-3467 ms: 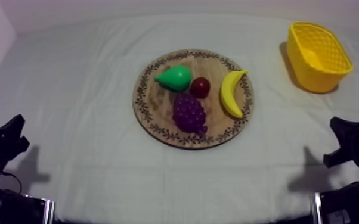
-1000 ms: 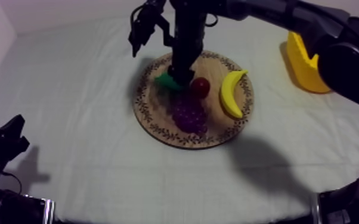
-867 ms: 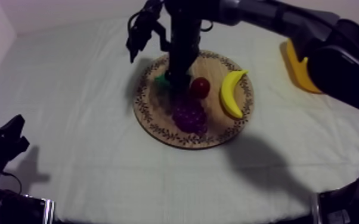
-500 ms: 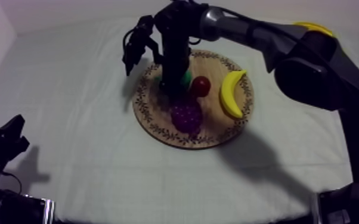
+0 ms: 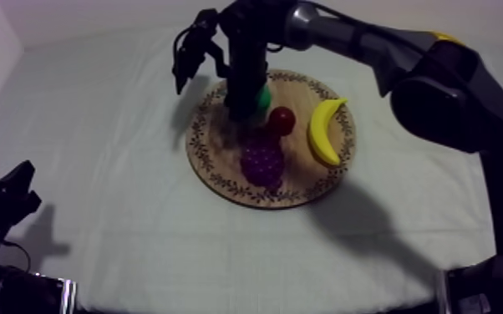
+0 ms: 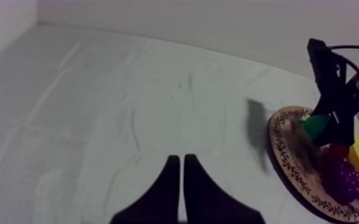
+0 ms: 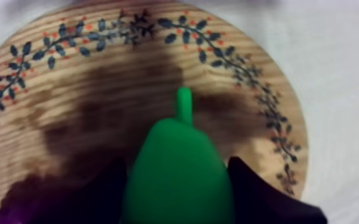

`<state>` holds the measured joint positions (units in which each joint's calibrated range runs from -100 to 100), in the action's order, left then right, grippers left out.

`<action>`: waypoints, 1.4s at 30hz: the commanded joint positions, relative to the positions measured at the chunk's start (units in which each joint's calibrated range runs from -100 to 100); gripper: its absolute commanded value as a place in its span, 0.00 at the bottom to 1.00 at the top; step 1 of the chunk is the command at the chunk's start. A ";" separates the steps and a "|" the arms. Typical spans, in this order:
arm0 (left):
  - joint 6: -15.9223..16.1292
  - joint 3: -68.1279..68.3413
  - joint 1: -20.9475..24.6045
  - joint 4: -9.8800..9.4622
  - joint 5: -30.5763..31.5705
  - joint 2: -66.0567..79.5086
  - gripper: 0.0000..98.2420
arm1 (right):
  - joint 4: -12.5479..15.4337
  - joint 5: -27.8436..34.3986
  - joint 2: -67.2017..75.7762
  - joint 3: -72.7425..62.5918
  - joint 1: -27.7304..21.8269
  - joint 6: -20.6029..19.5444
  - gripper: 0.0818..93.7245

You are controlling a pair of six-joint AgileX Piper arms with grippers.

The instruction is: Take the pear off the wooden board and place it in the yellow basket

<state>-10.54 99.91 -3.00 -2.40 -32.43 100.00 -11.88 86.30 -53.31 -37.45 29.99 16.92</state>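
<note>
The green pear [image 5: 261, 98] is at the far left part of the round wooden board [image 5: 221, 171], half hidden under my right arm. My right gripper [image 5: 243, 107] comes straight down on it. In the right wrist view the pear [image 7: 179, 173] sits stem forward between the two black fingers [image 7: 259, 190], which close against its sides over the board [image 7: 68, 89]. The yellow basket [image 5: 440, 37] is at the far right, mostly hidden behind my right arm. My left gripper [image 5: 8, 199] rests low at the left, its fingers [image 6: 169, 190] lying together over bare cloth.
On the board lie purple grapes [image 5: 261, 159], a small red fruit [image 5: 281, 121] right beside the pear, and a banana [image 5: 323, 129] at the right. My right arm spans from the right edge across the far side of the table. Open cloth lies left and front.
My right arm came in from the right and dropped onto the pear. Its fingers have narrowed round it, and the pear has shifted slightly towards the far right.
</note>
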 commanded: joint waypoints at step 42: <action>-0.15 -0.02 0.00 -0.02 0.01 0.00 0.00 | 1.15 9.58 29.74 17.28 -35.94 -15.43 0.40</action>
<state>-10.69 99.91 -3.00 -2.40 -32.43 100.00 -10.82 96.36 -22.47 -20.34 -2.60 1.42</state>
